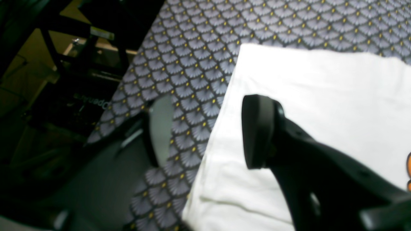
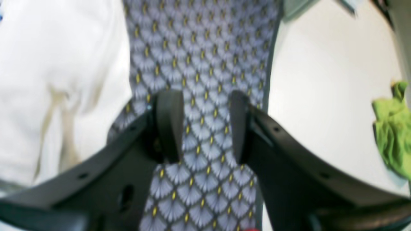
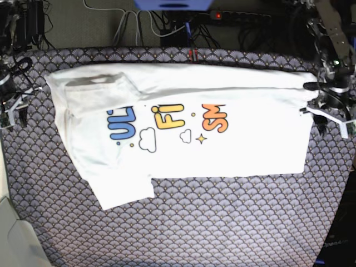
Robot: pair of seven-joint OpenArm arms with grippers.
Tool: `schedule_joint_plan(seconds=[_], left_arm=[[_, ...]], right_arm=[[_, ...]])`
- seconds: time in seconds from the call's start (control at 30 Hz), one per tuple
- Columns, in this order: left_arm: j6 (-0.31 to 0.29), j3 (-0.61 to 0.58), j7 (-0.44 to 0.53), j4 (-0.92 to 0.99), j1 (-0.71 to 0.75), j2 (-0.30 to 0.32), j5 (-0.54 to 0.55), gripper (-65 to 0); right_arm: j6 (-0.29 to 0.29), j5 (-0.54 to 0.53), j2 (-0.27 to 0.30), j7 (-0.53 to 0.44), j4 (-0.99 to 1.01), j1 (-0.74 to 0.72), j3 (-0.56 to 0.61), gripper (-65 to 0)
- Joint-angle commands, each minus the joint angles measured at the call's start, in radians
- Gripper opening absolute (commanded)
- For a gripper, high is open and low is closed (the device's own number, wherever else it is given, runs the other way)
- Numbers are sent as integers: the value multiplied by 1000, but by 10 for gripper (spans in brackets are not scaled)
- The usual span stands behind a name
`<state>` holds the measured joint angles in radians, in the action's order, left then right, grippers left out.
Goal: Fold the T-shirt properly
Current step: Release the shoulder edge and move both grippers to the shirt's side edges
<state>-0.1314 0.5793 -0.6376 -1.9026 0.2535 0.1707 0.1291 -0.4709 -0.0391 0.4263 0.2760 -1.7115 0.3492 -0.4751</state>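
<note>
The white T-shirt (image 3: 233, 150) lies flat on the patterned tablecloth (image 3: 222, 222), print up. Its far long edge is folded over toward the middle, and one sleeve (image 3: 125, 192) sticks out at the near left. My left gripper (image 3: 315, 101) hovers at the shirt's right end. In the left wrist view it (image 1: 205, 131) is open and empty, one finger (image 1: 257, 131) over the white cloth (image 1: 321, 96), the other over the tablecloth beside the shirt's edge. My right gripper (image 3: 15, 108) is off the shirt's left end. In the right wrist view it (image 2: 204, 128) is open and empty over the tablecloth, with the shirt (image 2: 57, 80) to its left.
Cables and a power strip (image 3: 239, 15) lie behind the table's far edge. A green rag (image 2: 391, 128) lies on a pale surface (image 2: 321, 80) beyond the tablecloth's edge in the right wrist view. A dark frame (image 1: 64, 80) stands past the table edge in the left wrist view.
</note>
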Motion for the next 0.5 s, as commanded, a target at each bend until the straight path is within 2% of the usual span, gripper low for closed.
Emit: schedule_joint_plan(seconds=[0.0, 0.23, 0.47], left_arm=[[5, 3, 25, -13, -15, 10, -1, -311], [5, -61, 23, 93, -84, 14, -10, -311], [5, -80, 23, 193, -181, 17, -10, -311]], right_arm=[[11, -5, 19, -16, -17, -11, -7, -398], [11, -5, 33, 161, -5, -170, 98, -397], [11, -5, 38, 217, 146, -365, 224, -382]])
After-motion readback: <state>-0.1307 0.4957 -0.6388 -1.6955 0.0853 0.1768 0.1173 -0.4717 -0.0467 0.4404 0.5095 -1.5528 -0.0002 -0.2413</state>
